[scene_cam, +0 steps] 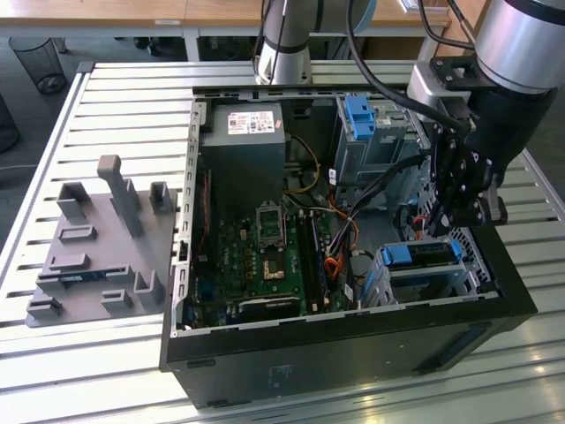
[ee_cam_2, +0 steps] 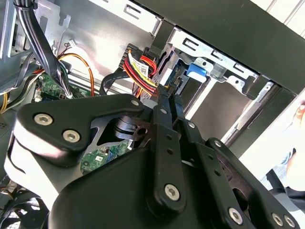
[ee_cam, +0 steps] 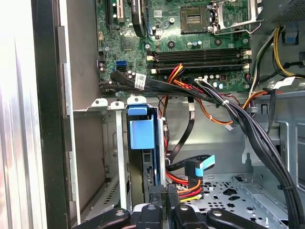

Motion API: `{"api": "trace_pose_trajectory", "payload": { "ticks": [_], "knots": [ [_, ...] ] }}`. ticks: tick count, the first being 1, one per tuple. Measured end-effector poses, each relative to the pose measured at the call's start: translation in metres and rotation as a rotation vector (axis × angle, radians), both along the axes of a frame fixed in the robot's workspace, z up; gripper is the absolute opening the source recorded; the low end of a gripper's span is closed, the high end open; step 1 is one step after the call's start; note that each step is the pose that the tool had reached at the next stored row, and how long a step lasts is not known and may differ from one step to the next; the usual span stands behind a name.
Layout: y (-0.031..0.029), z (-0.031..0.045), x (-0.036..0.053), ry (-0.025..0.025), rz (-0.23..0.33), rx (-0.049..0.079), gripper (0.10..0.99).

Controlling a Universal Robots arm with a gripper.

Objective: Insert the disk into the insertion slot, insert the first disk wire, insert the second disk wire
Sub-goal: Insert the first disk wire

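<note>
The disk, dark in a bright blue carrier, sits inside the insertion slot, the low silver cage at the case's front on the exterior view's right. Its blue carrier end faces the motherboard, with the cage wall beside it. My gripper hangs just above the disk's rear edge. Its fingers are drawn together on the black connector of a red-and-yellow wire bundle, right at the blue carrier. In the first wrist view my gripper holds that wire bundle. A blue-tipped flat wire lies loose nearby.
The open case holds a green motherboard, a grey power supply and a taller bay with a blue latch. A thick black cable bundle crosses beside the cage. A grey fixture plate lies on the slatted table.
</note>
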State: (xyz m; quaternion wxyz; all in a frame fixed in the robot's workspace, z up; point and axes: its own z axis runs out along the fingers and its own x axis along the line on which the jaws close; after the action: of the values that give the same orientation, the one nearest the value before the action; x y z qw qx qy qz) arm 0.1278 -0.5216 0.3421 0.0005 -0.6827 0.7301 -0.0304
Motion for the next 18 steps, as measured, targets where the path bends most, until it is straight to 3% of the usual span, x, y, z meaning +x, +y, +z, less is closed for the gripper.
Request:
{"api": "trace_pose_trajectory", "payload": {
  "ticks": [8, 13, 18],
  "knots": [
    [-0.001, -0.0009, -0.0009, -0.0002, 0.001, 0.0, 0.169],
    [-0.0013, -0.0016, -0.0017, -0.0119, 0.004, 0.001, 0.169],
    [-0.002, -0.003, -0.0018, -0.0133, 0.005, 0.012, 0.169]
  ]
}}
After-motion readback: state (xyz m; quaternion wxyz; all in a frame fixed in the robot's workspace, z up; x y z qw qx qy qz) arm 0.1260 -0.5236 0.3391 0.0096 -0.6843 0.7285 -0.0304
